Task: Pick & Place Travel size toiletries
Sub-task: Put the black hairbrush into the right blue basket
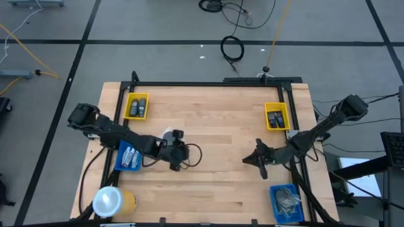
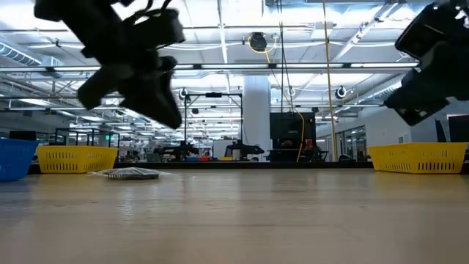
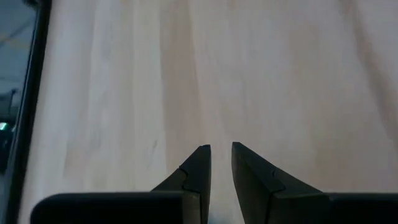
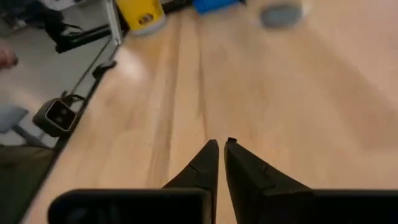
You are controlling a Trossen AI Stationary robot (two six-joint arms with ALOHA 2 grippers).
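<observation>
A grey round disc (image 1: 169,133) lies flat on the wooden table next to my left gripper; it also shows in the low view (image 2: 132,174) and, blurred, in the right wrist view (image 4: 280,14). My left gripper (image 1: 178,162) hangs above the table at mid-left, its fingers (image 3: 221,155) a narrow gap apart and empty. My right gripper (image 1: 246,161) hangs over the table at mid-right, pointing toward the table's left, shut and empty (image 4: 221,146). Dark bottles lie in two yellow trays (image 1: 137,106) (image 1: 276,117), and pale tubes in a blue tray (image 1: 129,155).
A big yellow cylinder with a white top (image 1: 112,200) stands at the near left corner. A second blue tray (image 1: 285,202) with grey items sits at the near right. Bare wood lies between the two grippers and along the table's middle. A black frame runs round the table.
</observation>
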